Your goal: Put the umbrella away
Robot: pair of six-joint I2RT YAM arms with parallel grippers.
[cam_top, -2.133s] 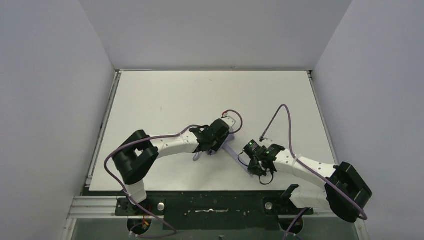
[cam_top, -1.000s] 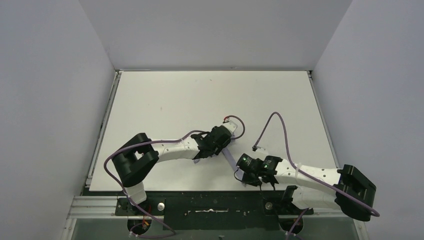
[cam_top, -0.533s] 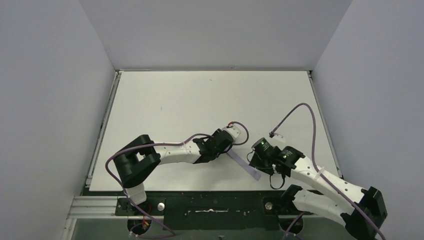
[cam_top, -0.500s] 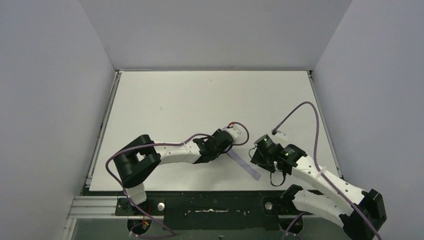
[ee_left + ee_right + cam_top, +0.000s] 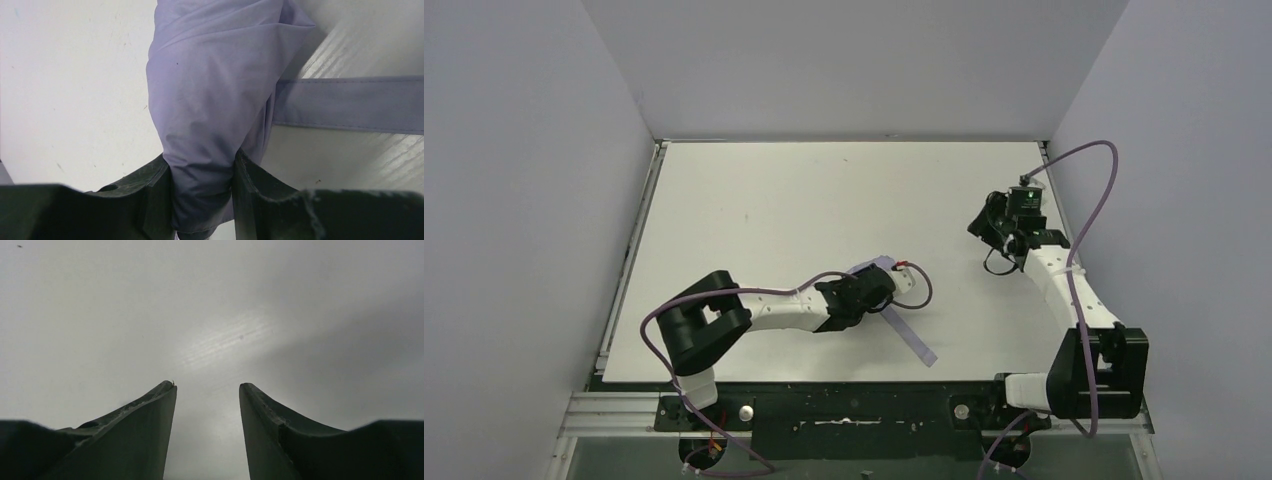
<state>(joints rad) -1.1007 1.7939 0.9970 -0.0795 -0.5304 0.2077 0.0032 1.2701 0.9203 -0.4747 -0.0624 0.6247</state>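
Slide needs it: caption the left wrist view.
Jaws of the left gripper clamp the lavender umbrella, strap lying across the table.

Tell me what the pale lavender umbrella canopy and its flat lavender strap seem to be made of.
The pale lavender umbrella canopy looks like thin synthetic cloth, matte: it lies in soft folds. The flat lavender strap seems the same cloth, hemmed: stitching runs along its edges.
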